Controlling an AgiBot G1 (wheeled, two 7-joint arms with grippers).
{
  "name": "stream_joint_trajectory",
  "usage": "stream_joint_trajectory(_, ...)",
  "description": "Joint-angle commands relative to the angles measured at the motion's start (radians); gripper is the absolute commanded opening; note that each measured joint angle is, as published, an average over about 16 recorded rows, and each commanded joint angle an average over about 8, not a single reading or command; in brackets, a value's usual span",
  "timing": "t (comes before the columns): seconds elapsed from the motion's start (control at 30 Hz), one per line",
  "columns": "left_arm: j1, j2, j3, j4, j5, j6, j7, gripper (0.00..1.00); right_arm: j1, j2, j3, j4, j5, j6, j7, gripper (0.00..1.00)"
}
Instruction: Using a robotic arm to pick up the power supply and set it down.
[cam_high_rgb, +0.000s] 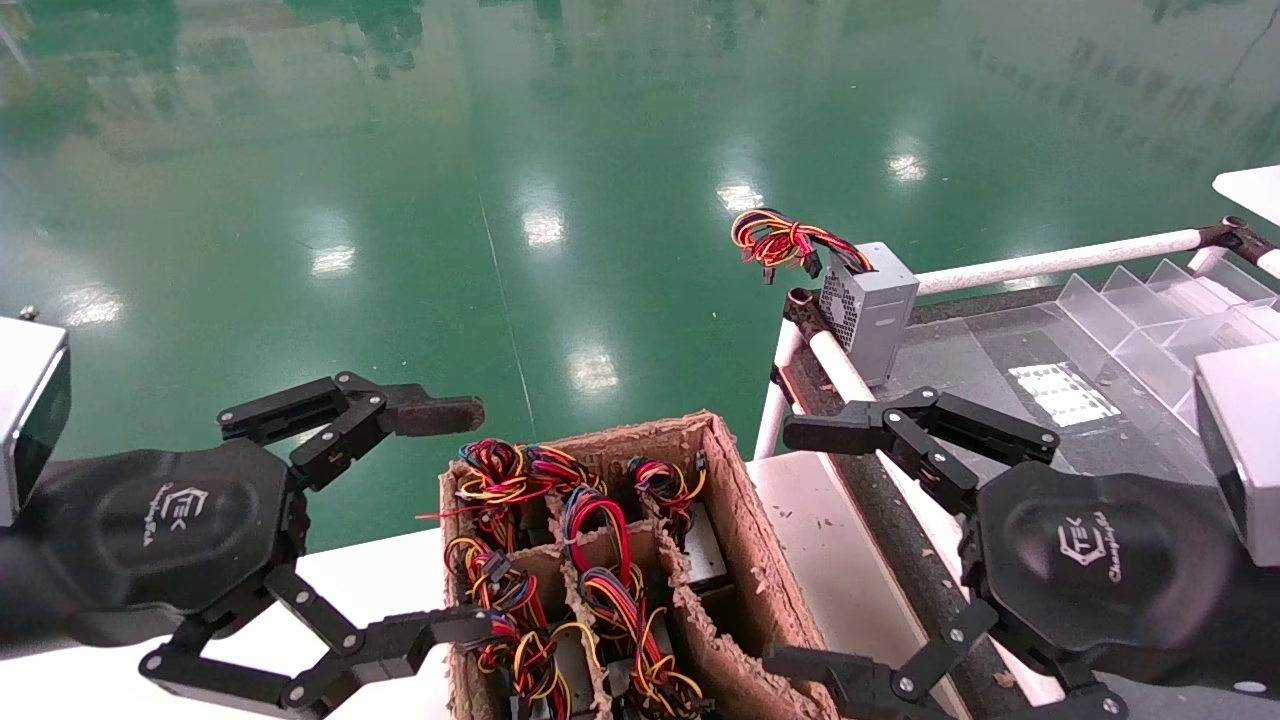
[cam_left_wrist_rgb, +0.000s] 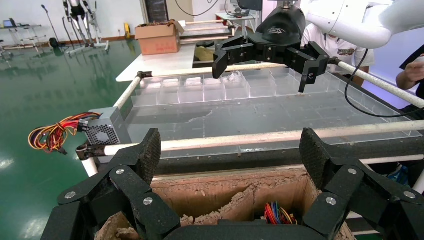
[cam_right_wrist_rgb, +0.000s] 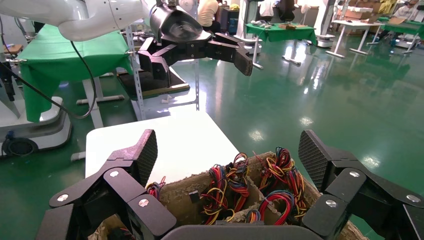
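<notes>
The left gripper (cam_high_rgb: 440, 520) hangs with fingers spread wide at the left edge of the cardboard box (cam_high_rgb: 745, 520) of wired units. The right gripper (cam_high_rgb: 800, 545), also wide open and empty, hovers at the box's right edge. Right of centre, the power supply (cam_high_rgb: 868, 312) stands on the tray's (cam_high_rgb: 960, 350) corner.

The left gripper (cam_high_rgb: 440, 520) is showing a white logo on its hexagonal palm: an emblem with the letters "TEK" and a line of script beneath it, too small to read. The right gripper (cam_high_rgb: 800, 545) is carrying the same white "TEK" emblem and unreadable script on its palm. No other text is appearing legibly anywhere.
</notes>
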Motion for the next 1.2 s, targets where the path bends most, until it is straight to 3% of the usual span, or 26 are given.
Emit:
stream_joint_trajectory(0.03, 0.000, 0.000, 0.000, 0.000, 0.000, 0.000, 0.000, 1.00, 0.000, 0.000, 0.000, 0.000, 0.000, 0.000, 0.000, 1.00)
stream_joint_trajectory(0.2, 0.000, 0.000, 0.000, 0.000, 0.000, 0.000, 0.000, 0.98, 0.000, 0.000, 0.000, 0.000, 0.000, 0.000, 0.000, 1.00)
stream_joint_trajectory(0.47, 0.000, 0.000, 0.000, 0.000, 0.000, 0.000, 0.000, 0.03, 0.000, 0.000, 0.000, 0.000, 0.000, 0.000, 0.000, 1.00)
stream_joint_trajectory(1.2, 0.000, 0.000, 0.000, 0.000, 0.000, 0.000, 0.000, 0.00, 0.000, 0.000, 0.000, 0.000, 0.000, 0.000, 0.000, 1.00)
